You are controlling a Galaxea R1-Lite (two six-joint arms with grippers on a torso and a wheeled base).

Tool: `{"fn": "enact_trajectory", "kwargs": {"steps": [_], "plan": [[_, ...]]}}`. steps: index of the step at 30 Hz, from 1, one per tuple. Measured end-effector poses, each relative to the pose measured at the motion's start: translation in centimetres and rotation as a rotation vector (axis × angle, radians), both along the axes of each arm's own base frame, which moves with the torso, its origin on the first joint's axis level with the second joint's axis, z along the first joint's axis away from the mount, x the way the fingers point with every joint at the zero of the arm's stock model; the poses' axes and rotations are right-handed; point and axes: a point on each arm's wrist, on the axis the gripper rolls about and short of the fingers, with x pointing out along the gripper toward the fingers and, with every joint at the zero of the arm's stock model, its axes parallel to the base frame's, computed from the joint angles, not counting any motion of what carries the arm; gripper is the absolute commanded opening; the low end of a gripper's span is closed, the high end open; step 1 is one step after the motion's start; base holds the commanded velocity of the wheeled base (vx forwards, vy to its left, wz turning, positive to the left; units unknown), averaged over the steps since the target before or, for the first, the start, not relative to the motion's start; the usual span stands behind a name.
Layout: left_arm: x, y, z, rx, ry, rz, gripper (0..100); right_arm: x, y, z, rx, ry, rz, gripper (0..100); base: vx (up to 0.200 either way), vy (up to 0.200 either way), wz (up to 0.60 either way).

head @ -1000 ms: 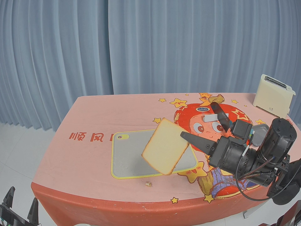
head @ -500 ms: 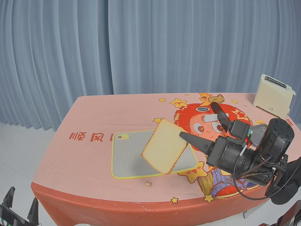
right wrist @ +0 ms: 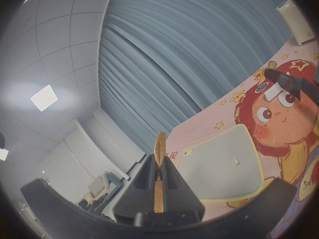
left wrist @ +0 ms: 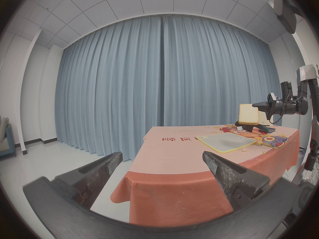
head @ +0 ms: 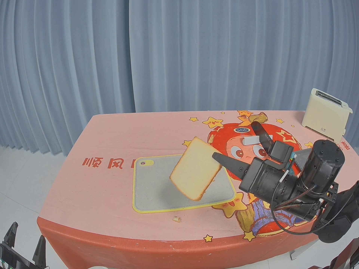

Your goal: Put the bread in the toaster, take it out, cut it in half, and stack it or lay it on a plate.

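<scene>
Head view — bread held aloft over board edge

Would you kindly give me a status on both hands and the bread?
Right hand shut on bread, tilted above the board. Left hand open, off table. Knife lies beyond board.

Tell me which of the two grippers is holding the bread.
The right gripper: it is shut on the bread, held tilted above the cutting board. The left gripper is open and empty.
</scene>
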Motion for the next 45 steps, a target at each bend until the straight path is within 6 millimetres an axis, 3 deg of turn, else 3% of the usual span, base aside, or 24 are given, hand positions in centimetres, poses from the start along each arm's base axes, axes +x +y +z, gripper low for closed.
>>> {"fn": "enact_trajectory", "kwargs": {"steps": [27,45], "plan": [[0.0,0.0,0.0,0.0,0.0,0.001,100,0.3,0.5,-0.5,-0.01,0.009,-0.001,0,0.0,0.0,0.0],[0.0,0.0,0.0,0.0,0.0,0.0,100,2.3,3.1,-2.3,0.023,-0.013,-0.032,0,0.0,0.0,0.0]]}}
